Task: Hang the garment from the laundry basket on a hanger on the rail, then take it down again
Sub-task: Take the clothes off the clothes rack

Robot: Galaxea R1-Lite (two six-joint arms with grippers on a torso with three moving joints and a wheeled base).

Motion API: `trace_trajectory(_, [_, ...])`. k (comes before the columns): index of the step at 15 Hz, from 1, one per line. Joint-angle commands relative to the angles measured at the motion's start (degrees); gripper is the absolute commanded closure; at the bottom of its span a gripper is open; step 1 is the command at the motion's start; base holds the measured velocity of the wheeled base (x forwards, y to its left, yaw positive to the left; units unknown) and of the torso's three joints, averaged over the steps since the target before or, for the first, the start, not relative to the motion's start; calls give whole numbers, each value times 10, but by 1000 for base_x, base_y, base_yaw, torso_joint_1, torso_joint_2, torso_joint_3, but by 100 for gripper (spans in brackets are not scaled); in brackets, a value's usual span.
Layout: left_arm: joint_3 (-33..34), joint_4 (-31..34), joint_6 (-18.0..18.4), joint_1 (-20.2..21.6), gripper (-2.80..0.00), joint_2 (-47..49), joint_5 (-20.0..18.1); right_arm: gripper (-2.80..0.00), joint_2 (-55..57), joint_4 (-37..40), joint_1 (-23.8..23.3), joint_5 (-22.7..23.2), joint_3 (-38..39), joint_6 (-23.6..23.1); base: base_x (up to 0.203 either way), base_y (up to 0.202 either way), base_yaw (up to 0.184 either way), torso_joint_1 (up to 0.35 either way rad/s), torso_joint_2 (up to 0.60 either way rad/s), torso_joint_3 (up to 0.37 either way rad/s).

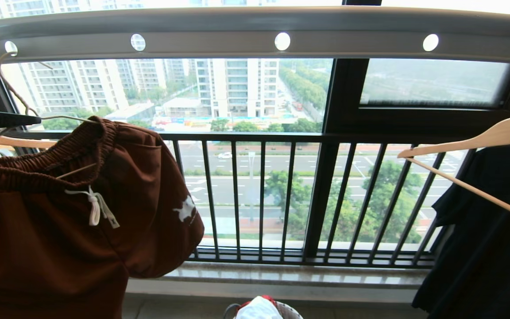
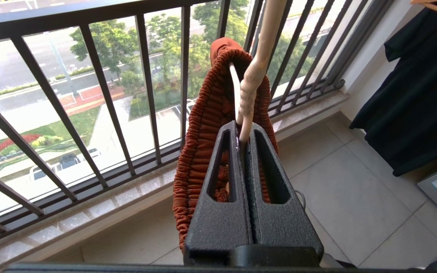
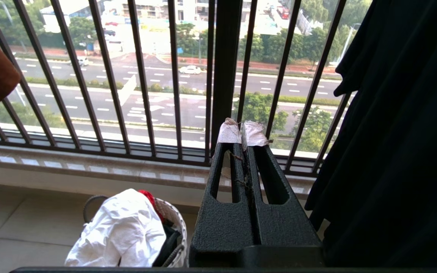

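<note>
The garment [image 1: 60, 230], rust-brown shorts with a white drawstring, hangs at the left on the thin cream hanger [image 1: 63, 117]. The hanger's long hook rises to the leftmost hole of the grey rail [image 1: 255, 24]. My left gripper [image 1: 38, 119] comes in level from the left edge and is shut on the hanger's neck. In the left wrist view the left gripper [image 2: 241, 127] pinches the cream hanger [image 2: 254, 72], with the gathered waistband [image 2: 203, 125] draped just beyond. My right gripper [image 3: 242, 132] is held nearly level, shut and empty, well above the laundry basket [image 3: 176, 220].
A white cloth [image 3: 123, 227] tops the basket [image 1: 292, 312] on the floor below the sill. A black garment [image 1: 481, 239] hangs on a wooden hanger [image 1: 481, 139] at the right. The black barred window railing [image 1: 261, 195] stands behind. Another wooden hanger [image 1: 11, 141] shows behind the shorts.
</note>
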Motion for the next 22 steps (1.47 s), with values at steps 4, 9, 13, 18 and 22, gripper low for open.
trace_trajectory(4, [7, 4, 1, 10, 0, -27, -2, 0, 1, 0, 0, 0, 0, 0, 0, 0, 0, 0, 0, 0])
trace_trajectory(9, [1, 3, -30, 41, 0, -61, 0, 0, 1, 0, 0, 1, 0, 0, 0, 0, 0, 0, 0, 0])
trace_trajectory(13, [6, 5, -41, 64, 0, -95, 0, 0, 1, 0, 0, 0, 0, 0, 0, 0, 0, 0, 0, 0])
trace_trajectory(18, [19, 12, -56, 69, 0, -146, 2, 0, 1, 0, 0, 0, 0, 0, 0, 0, 0, 0, 0, 0])
trace_trajectory(22, [87, 31, -56, 63, 0, -195, 1, 0, 1, 0, 0, 0, 0, 0, 0, 0, 0, 0, 0, 0])
